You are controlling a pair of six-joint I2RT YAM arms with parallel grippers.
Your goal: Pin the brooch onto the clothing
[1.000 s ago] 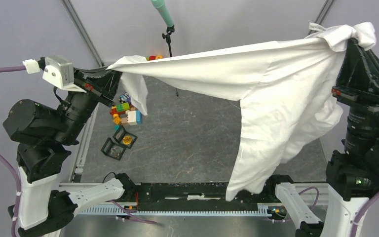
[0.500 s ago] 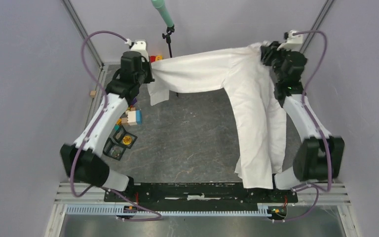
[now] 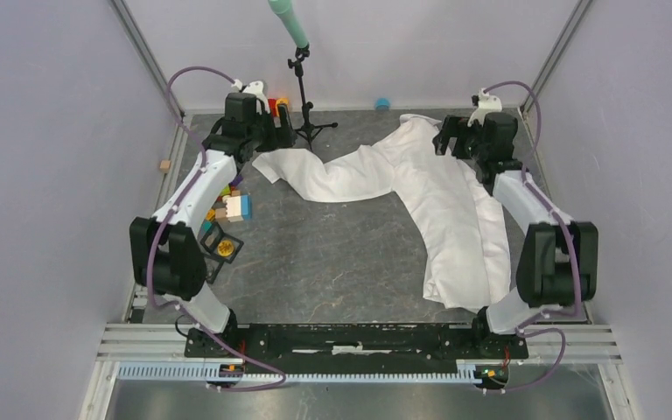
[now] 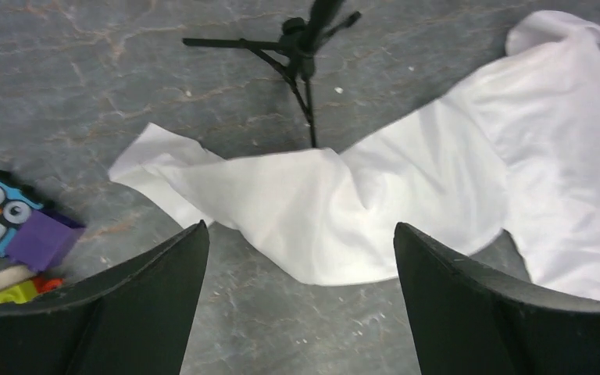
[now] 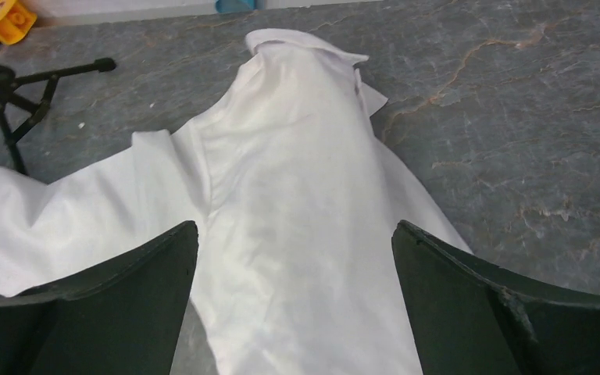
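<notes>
The brooch (image 3: pixel 225 249) by the tabletop's (image 3: pixel 341 254) left edge is too small to resolve. Both wrist views crop the clothing (image 5: pixel 297 195).

Overhead + wrist cams, shirt (image 3: pixel 455 219) shared

Both arms reach far forward from their bases, elbows bowed outward and forearms angled in. The left hand (image 3: pixel 278 131) hangs over the left end of the shirt (image 3: pixel 437 188), fingers spread wide and empty. The right hand (image 3: pixel 446 140) hangs near the shirt's collar, equally spread and empty.
</notes>
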